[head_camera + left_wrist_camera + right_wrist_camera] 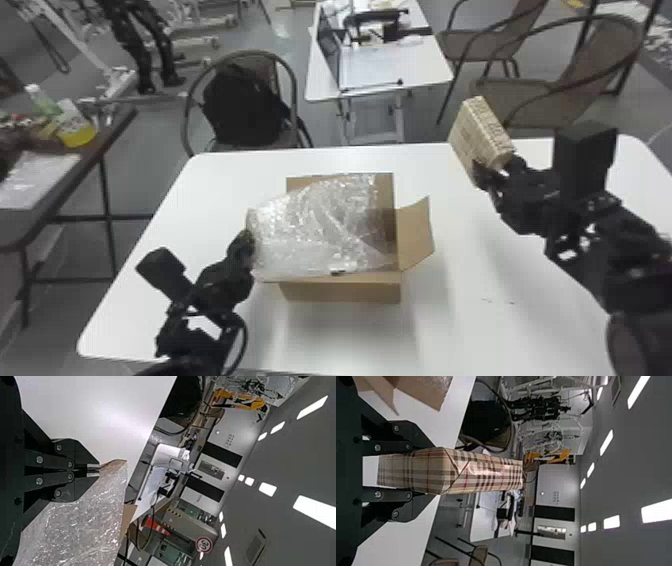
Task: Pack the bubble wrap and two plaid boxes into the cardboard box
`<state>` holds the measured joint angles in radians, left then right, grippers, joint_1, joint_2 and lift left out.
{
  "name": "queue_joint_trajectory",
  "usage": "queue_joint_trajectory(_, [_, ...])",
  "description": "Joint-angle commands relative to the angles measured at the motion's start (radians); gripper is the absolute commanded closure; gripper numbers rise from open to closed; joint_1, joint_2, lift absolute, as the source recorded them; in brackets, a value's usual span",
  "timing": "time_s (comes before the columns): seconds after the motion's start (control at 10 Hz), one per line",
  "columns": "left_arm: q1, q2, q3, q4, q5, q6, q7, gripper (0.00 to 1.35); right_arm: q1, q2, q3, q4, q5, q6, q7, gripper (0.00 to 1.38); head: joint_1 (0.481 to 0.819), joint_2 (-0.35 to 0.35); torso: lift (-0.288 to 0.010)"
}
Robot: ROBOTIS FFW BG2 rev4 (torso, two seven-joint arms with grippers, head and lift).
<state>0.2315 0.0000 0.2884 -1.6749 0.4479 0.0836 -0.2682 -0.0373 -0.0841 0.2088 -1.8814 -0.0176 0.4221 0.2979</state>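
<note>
While the left tool (248, 238) pinches cardboard (115, 465), the right (495, 169) holds a plaid box (477, 134) aloft

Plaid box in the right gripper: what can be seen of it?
The tan plaid box is a slim, straight-edged block, patterned with dark brown, pale and thin red lines. Its covering looks like slightly glossy wrapping paper, with creased folds forming a V on one face. It is pinched between the right gripper's fingers, one on each side, and held tilted above the white table, to the right of the open brown cardboard box in the head view.
</note>
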Motion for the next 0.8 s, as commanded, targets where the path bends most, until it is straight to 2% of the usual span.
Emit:
queue_joint_trajectory(0.0, [-0.008, -0.003, -0.009, 0.006, 0.002, 0.005, -0.006, 1.21, -0.047, -0.002, 0.060, -0.013, -0.062, 0.032, 0.043, 0.95, 0.695, 0.263, -0.087])
queue_joint_trajectory(0.2, [-0.023, -0.003, -0.040, 0.014, 0.014, 0.022, -0.017, 1.21, -0.138, 0.004, 0.119, 0.038, -0.104, 0.127, 0.181, 0.95, 0.695, 0.307, -0.087])
queue_joint_trajectory(0.3, [-0.031, -0.003, -0.058, 0.021, 0.020, 0.028, -0.023, 1.21, -0.170, 0.020, 0.129, 0.087, -0.137, 0.168, 0.251, 0.95, 0.695, 0.331, -0.087])
queue_joint_trajectory(0.6, [-0.060, -0.003, -0.086, 0.044, 0.032, 0.048, -0.042, 1.21, -0.211, 0.029, 0.141, 0.174, -0.280, 0.305, 0.314, 0.95, 0.695, 0.350, -0.087])
queue_joint_trajectory(0.7, [-0.069, -0.003, -0.083, 0.053, 0.032, 0.048, -0.045, 1.21, -0.222, 0.027, 0.142, 0.191, -0.300, 0.349, 0.336, 0.95, 0.695, 0.350, -0.087])
